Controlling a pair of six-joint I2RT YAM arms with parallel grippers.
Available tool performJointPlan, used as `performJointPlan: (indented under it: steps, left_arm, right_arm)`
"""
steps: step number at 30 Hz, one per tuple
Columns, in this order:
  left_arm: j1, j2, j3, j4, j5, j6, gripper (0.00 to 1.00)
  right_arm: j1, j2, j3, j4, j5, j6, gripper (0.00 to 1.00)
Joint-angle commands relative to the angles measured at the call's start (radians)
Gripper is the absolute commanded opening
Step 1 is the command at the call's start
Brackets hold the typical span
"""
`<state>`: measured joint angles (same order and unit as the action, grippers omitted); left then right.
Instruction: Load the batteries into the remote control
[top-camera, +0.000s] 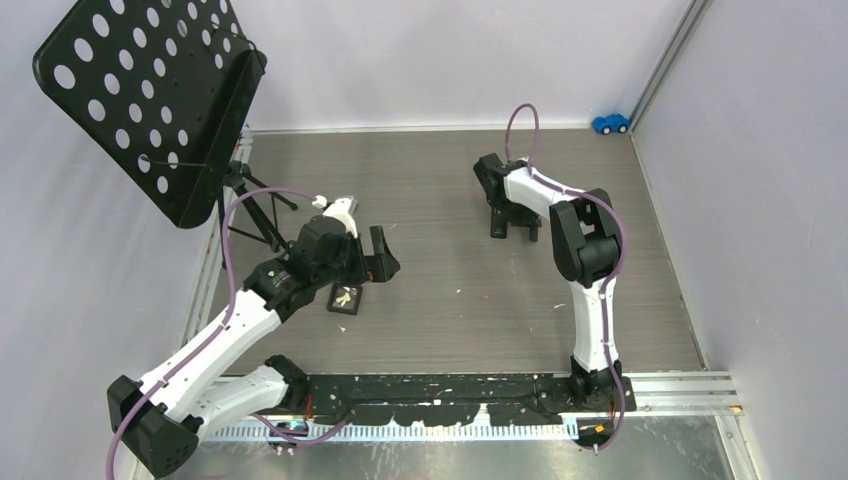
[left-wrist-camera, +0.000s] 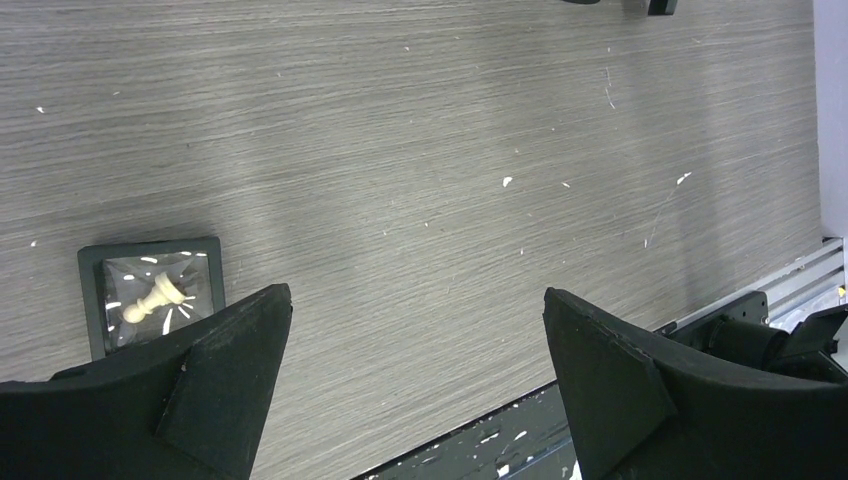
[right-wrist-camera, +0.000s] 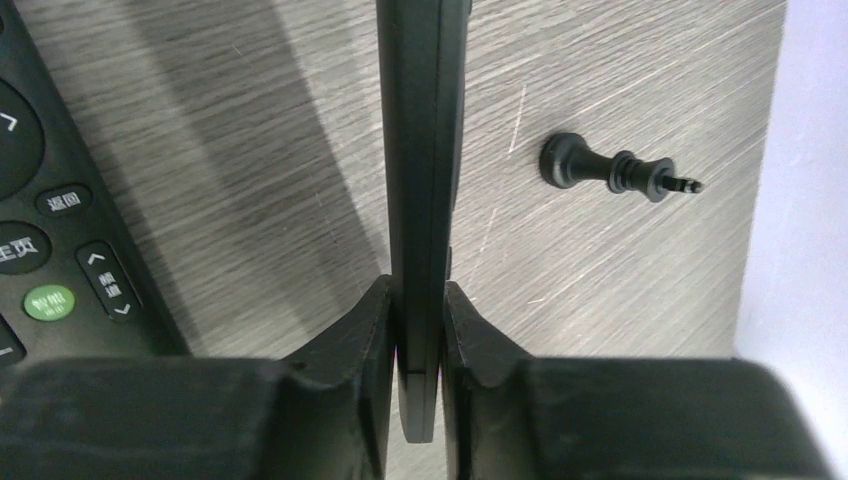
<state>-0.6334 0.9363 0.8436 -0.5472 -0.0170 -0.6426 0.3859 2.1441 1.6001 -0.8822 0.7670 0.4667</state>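
My right gripper (right-wrist-camera: 418, 290) is shut on a thin black remote control (right-wrist-camera: 420, 150), held on its narrow edge just above the wood table. A second remote (right-wrist-camera: 50, 250) lies face up to its left, its buttons showing. In the top view the right gripper (top-camera: 512, 228) sits low at the back of the table. My left gripper (left-wrist-camera: 416, 295) is open wide over bare table, nothing between its fingers; in the top view it (top-camera: 378, 255) hovers left of centre. The batteries are out of view.
A black chess piece (right-wrist-camera: 615, 172) lies on its side right of the held remote, near the wall. A small black box with a white pawn (left-wrist-camera: 155, 295) sits by my left finger. A perforated black stand (top-camera: 150, 100) looms back left; a blue toy car (top-camera: 610, 123) sits in the far corner.
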Motion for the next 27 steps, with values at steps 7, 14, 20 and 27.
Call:
performJointPlan:
  steps: [7,14,20,27]
  left_arm:
    - [-0.001,-0.036,0.089,-0.093,-0.056,0.068,1.00]
    - [0.000,-0.034,0.137,-0.148,-0.076,0.087,1.00]
    - [0.000,-0.043,0.148,-0.168,-0.065,0.105,1.00]
    - [-0.012,-0.059,0.169,-0.180,0.034,0.160,1.00]
  right_arm:
    - [0.005,0.012,0.040,-0.009,-0.067,-0.035,0.39]
    - [0.005,-0.061,-0.001,0.023,-0.158,-0.030,0.39]
    - [0.005,-0.196,-0.054,0.030,-0.213,-0.019,0.44]
    - [0.017,-0.571,-0.260,0.067,-0.271,0.040,0.54]
